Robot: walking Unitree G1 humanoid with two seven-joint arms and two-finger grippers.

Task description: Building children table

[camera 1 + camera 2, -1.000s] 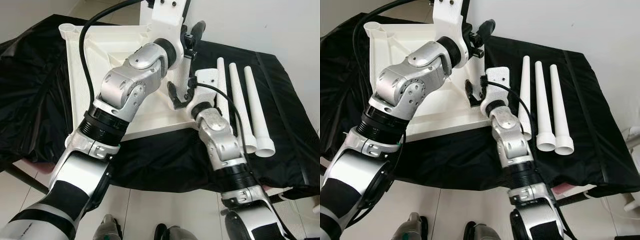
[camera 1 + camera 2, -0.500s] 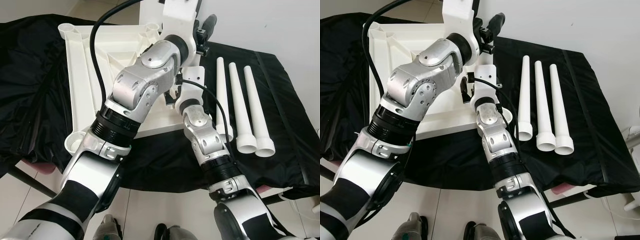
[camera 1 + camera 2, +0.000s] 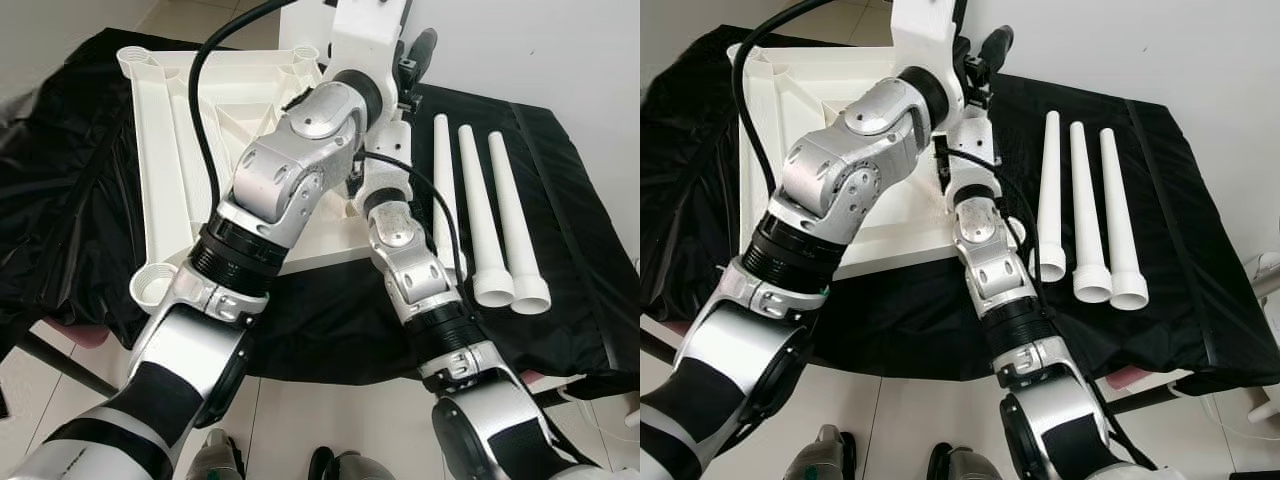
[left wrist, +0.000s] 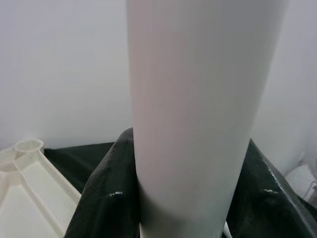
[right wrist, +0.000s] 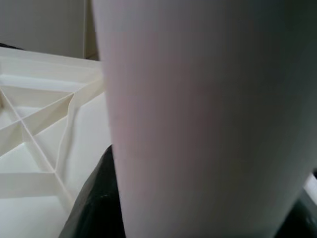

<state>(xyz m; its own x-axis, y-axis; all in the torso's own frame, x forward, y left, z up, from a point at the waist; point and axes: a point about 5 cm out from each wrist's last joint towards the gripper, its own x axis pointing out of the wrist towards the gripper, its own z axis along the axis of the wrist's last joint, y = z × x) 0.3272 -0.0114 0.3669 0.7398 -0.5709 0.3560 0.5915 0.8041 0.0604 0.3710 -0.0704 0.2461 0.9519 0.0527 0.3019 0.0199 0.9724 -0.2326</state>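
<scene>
White plastic table leg [image 4: 198, 114] stands clamped between both grippers' black fingers [image 4: 106, 198], upright over the upturned white ribbed tabletop [image 3: 170, 150], probably for socketing; 3 spare white legs [image 3: 1080, 210] lie beside.

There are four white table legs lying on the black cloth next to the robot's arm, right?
Not quite: three long white plastic table legs lie side by side on the black cloth next to the robot's arm, not four. The right eye view shows them clearly, beside the upturned white plastic tabletop.
</scene>
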